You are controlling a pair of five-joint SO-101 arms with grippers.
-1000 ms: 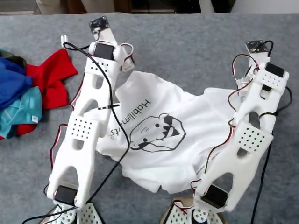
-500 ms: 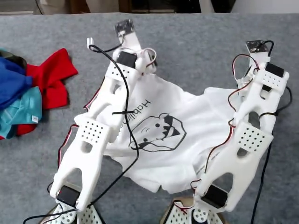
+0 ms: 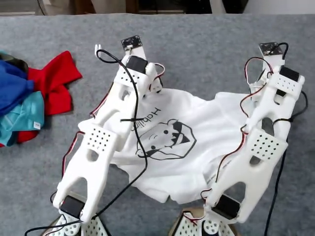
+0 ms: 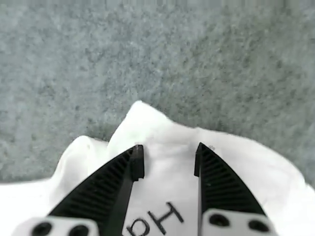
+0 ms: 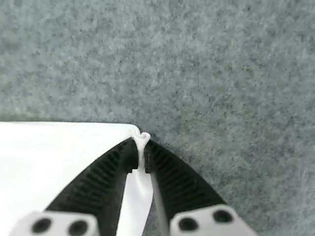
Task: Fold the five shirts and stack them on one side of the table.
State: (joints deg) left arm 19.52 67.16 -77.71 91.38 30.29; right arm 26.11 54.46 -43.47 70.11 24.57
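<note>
grey, fuzzy felt covers the counter (image 3: 206, 49), and across the middle of it lies the white shirt (image 3: 172, 167), soft and rumpled, its outline uneven, folds bunched along the near hem, a black line-drawn face (image 3: 165, 140) and black lettering on the chest. left end effector (image 4: 167, 157) is released, its two ribbed black fingers (image 4: 120, 177) parted right over the shirt's far edge, where the cloth rises in a rounded hump beside the lettering; whether the tips touch the fabric, can't tell. right end effector (image 5: 141, 152) is clenched on the white shirt, ribbed fingers (image 5: 172, 177) pinching a small peak of cloth at a corner, just where the straight white edge meets bare grey felt. over on the left side of the counter, well apart from the white shirt, sits a loose heap: a red shirt (image 3: 54, 81) with a sleeve flared out, a blue shirt (image 3: 12, 86) lying over it, a teal shirt (image 3: 24, 115) on the near side. white plastic left arm (image 3: 93, 147) and right arm (image 3: 263, 142) stretch over the white shirt, thin wires running along them.
</note>
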